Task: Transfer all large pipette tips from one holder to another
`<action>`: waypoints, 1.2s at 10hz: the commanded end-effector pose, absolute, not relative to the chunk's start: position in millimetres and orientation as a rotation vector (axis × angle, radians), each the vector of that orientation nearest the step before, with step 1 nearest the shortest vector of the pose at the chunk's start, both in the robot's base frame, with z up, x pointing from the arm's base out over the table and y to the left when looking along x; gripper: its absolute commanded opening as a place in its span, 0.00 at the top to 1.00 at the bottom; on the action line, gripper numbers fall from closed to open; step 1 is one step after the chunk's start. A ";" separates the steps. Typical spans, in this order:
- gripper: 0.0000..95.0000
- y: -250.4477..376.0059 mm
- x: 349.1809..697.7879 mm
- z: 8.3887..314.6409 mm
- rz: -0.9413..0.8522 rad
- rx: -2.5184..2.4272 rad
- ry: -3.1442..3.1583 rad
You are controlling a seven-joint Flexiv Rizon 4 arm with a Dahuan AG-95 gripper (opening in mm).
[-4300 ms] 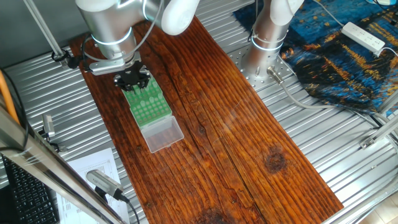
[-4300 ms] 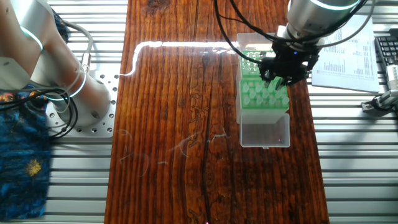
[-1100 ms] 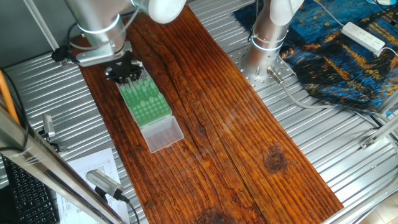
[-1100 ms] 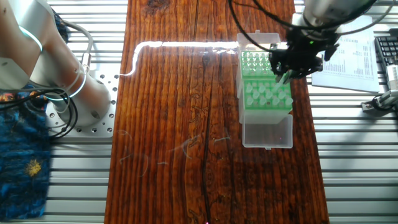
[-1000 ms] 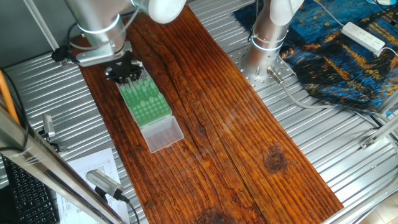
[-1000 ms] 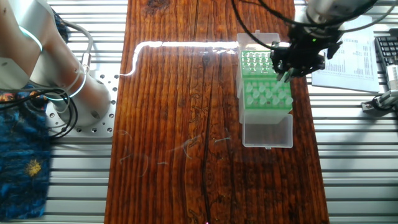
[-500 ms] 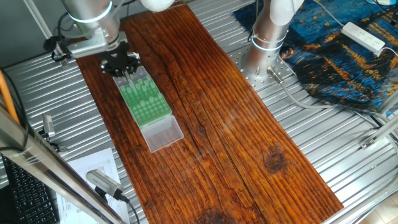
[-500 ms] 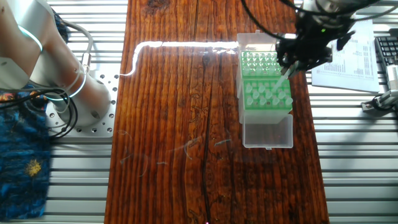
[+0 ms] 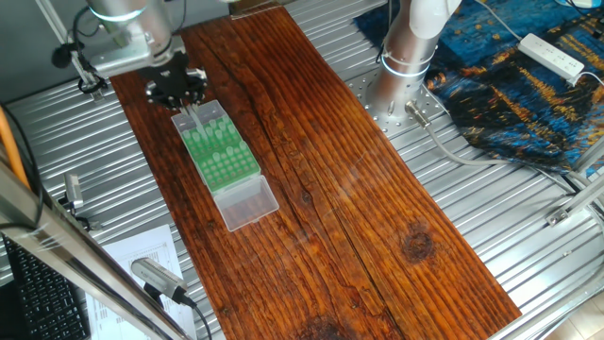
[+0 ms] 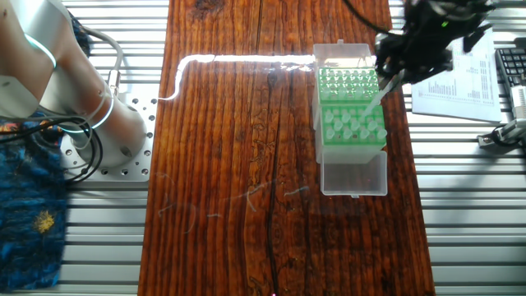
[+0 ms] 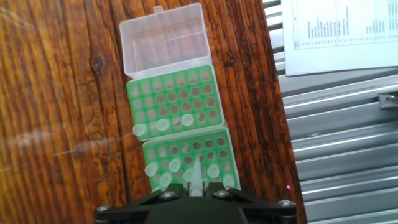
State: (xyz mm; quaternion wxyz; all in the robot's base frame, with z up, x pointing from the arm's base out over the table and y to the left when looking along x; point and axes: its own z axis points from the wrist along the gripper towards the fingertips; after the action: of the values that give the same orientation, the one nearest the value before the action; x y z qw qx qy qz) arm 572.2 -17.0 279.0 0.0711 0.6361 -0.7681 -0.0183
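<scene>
While the fingers (image 11: 195,188) pinch one large pipette tip (image 11: 194,175), point toward the frame's top, the upper green rack (image 11: 175,104) lies straight ahead.

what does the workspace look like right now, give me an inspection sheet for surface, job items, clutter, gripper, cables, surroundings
surface: dark wooden board laid on a ribbed metal table.
job's things: two green racks end to end with a clear hinged lid lying open; a few large pipette tips stand in each rack, most holes unfilled.
clutter: printed paper sheet beside the board.
grippers: gripper above the racks, shut on one pipette tip, lifted clear.
cables: white power strip on a blue patterned cloth; cables by the arm base.
surroundings: keyboard at the table corner.
</scene>
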 end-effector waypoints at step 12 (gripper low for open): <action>1.00 18.7 576.5 301.3 -0.055 1.725 -2.454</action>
State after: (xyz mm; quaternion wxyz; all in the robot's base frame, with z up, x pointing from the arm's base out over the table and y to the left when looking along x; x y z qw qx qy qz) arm 578.0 18.4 302.1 0.0721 0.5731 -0.8160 -0.0217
